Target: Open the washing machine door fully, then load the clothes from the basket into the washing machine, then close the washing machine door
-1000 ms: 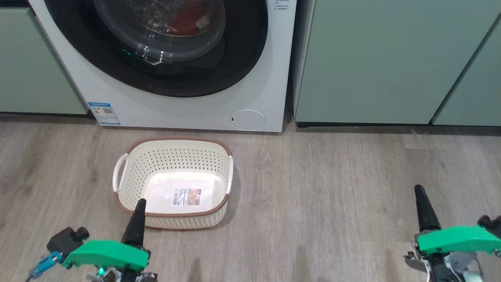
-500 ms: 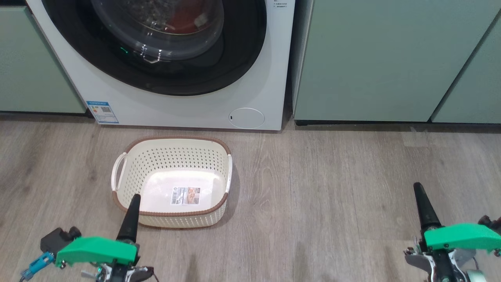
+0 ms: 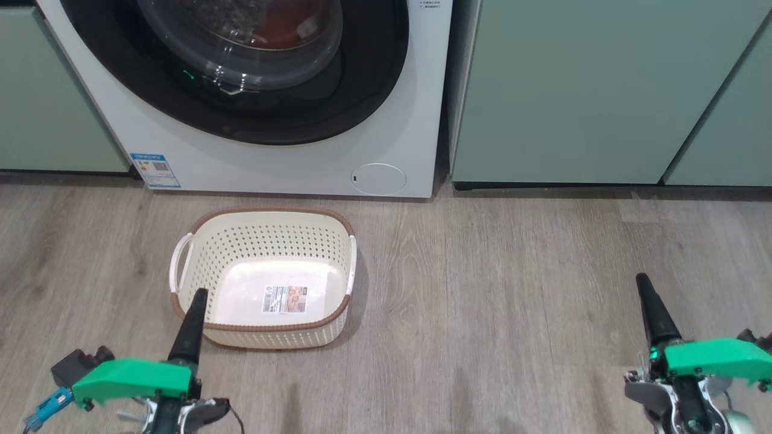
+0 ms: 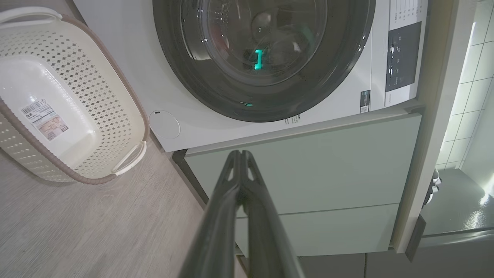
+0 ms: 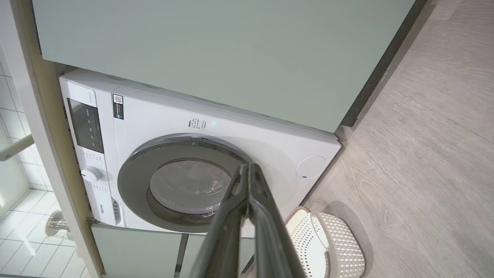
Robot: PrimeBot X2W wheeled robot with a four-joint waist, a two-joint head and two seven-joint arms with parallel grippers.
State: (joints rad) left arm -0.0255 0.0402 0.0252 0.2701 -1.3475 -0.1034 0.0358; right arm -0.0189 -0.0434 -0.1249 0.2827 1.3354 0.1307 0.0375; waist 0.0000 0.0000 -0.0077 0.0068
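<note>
1. left gripper [image 3: 198, 295]: near left, held well above the floor [image 3: 512, 289]. In head view its tip is overlapping the basket's near-left corner; contact cannot be told. Fingers are pressing together, carrying nothing.
2. right gripper [image 3: 643, 280]: near right, hovering well apart from the basket. Fingers are likewise pressing together, nothing between them.
3. basket [image 3: 271, 244]: sitting on the floor, mid-left, just in front of the machine. Bare bottom is showing w/ label sticker [image 3: 285, 299]; no garments lying in it. Handling, est.: light, stiff plastic, prob. sliding easily on the wood. Best hold is a white side handle [image 3: 179, 265] or the brown rim.
4. washing machine [image 3: 271, 169]: far left-centre, standing betw. pale green cabinets [image 3: 573, 90].
5. washing machine door [image 3: 374, 78]: appearing to be sitting flush against the front, i.e. shut. Handling, est.: rigid, hinged, fairly heavy w/ the domed glass. The glossy rim is likely slippery to thin fingers, so hooking the latch-side edge is looking safer than pinching. A paler lip is showing along one rim edge in right wrist view, poss. the grip recess; not confirmed.
6. clothes [image 3: 280, 33]: red fabric is showing thru the glass, lying inside the drum; white garment not made out. Handling, est.: soft, light, limp; pinch a raised fold.
Status, est.: loading and closing are looking done.
</note>
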